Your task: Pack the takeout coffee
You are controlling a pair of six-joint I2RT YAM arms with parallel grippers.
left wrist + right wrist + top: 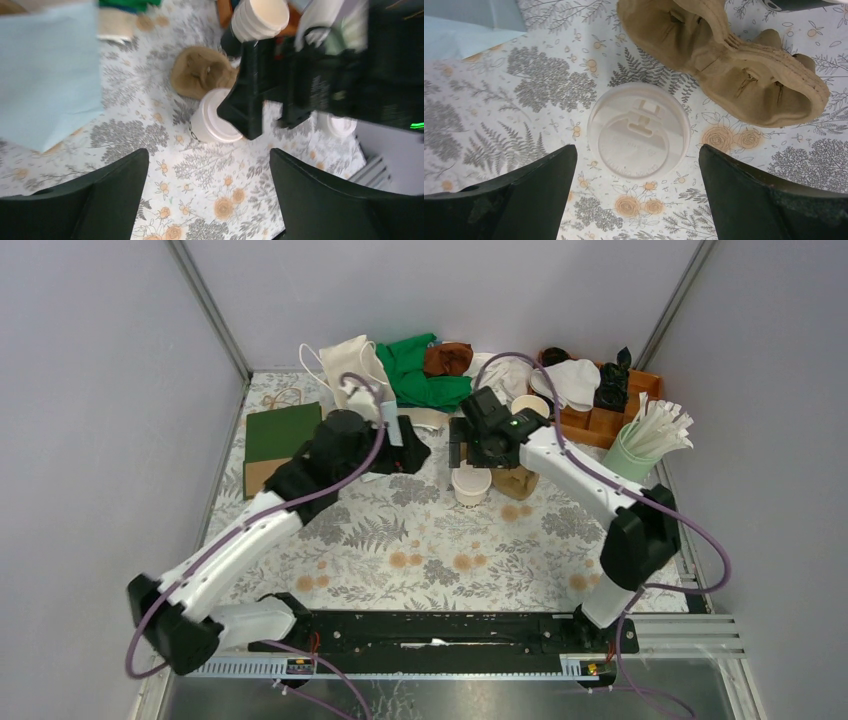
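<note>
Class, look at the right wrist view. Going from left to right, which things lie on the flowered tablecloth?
pale blue sheet → takeout coffee, seen lid-on from above → brown pulp cup tray

In the left wrist view the right gripper covers the right side of the takeout coffee, and a blurred pale blue sheet runs off the left and top edges. The pulp tray is cut by the right wrist view's top edge. From above, the left gripper is a dark mass whose 2 fingers cannot be told apart.
</note>
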